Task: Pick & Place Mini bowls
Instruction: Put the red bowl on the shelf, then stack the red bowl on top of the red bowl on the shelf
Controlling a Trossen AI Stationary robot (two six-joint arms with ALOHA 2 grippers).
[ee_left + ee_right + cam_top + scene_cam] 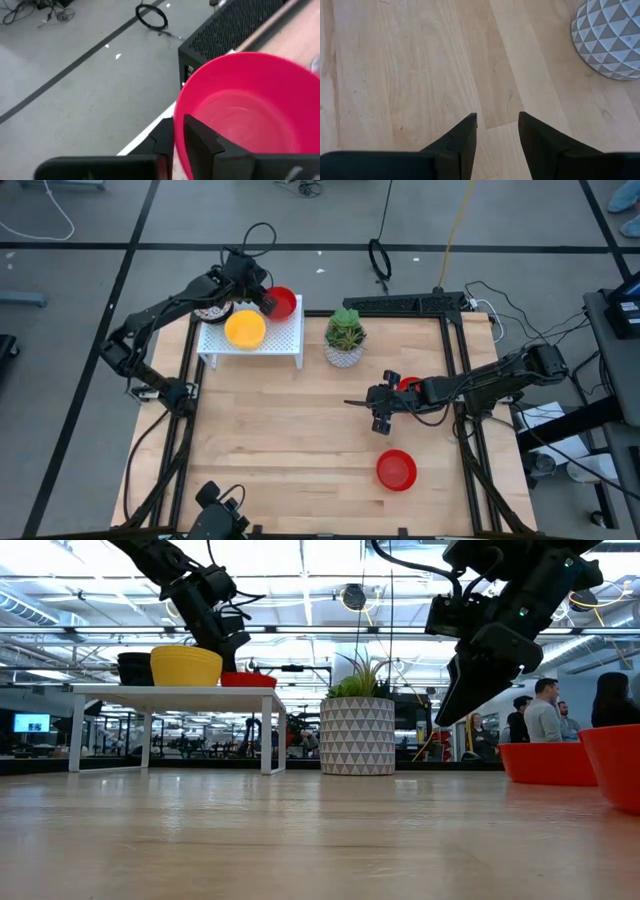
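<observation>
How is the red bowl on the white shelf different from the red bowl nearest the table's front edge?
The red bowl on the white shelf sits raised on the shelf at the table's back left; the front red bowl lies on the bare table at the front right. The left gripper pinches the shelf bowl's rim; nothing touches the front bowl. Both are plain red, round, upright.

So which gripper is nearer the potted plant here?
Right. The right gripper hangs open over bare table just in front of the potted plant. The left gripper is farther off at the white shelf, shut on a red bowl's rim.
</observation>
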